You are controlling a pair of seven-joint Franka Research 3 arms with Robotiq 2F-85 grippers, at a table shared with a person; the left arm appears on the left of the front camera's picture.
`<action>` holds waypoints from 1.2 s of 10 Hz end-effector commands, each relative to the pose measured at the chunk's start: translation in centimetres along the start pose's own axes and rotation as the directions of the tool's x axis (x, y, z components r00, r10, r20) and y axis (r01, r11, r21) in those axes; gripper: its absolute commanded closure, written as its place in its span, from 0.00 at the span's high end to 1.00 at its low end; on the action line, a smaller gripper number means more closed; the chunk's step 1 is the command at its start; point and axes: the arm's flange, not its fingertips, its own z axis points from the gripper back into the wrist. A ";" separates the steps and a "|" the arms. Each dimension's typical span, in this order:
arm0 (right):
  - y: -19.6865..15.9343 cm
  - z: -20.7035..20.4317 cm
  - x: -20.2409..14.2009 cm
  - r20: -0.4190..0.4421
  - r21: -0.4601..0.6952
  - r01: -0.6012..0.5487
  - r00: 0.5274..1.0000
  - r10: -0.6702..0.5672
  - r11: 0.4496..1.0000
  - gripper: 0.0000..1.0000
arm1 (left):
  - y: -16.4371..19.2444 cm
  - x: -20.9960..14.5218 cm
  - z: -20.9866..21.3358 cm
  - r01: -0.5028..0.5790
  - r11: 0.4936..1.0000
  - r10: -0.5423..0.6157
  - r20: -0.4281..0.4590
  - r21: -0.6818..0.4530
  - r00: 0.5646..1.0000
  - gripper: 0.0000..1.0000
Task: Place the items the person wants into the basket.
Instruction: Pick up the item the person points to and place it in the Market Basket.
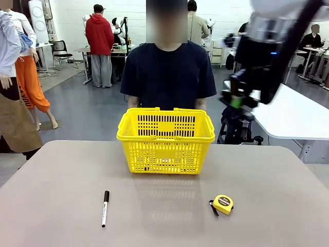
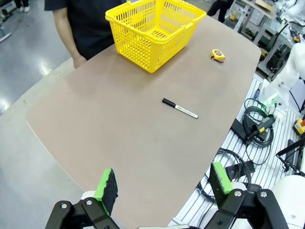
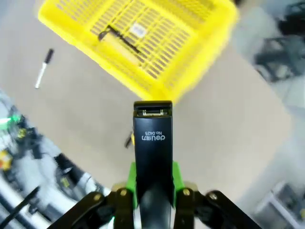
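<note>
- Where the front view begins at its left edge, the brown table [image 1: 51,195] is bare until a white marker [image 1: 105,208] with a black cap, lying at about seven o'clock from the table's middle, cap end pointing away from the robot.
- At the table's middle, toward twelve o'clock, stands the yellow basket [image 1: 165,140], upright, its handles folded down along the rim. Its lattice walls hide most of the inside from this view.
- Just behind the basket, at twelve o'clock, stands the person [image 1: 168,74] in a black T-shirt, arms down at the sides; the hands are hidden by the basket and table edge, so I cannot tell whether they are relaxed or clenched.
- At about five o'clock from the basket lies a round yellow tape measure [image 1: 223,204], well apart from it.
- At upper right, about two o'clock, the right arm hangs high above the table, dark and blurred.
- In the left wrist view, the left gripper [image 2: 162,188] hovers over the near table edge with its green pads wide apart and nothing between them.
- In the right wrist view, the right gripper [image 3: 153,183] is clamped around a long black stapler [image 3: 152,143], which points toward the basket's near rim.
- Seen from above there, the basket floor holds a thin black object [image 3: 121,38] lying aslant, with a small white label beside it.
</note>
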 end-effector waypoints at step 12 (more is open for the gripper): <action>3.3 -9.8 18.3 -0.152 -0.045 -0.296 0.946 0.287 0.954 0.31 | 0.1 0.0 0.2 0.019 1.000 -0.019 0.021 -0.011 1.000 1.00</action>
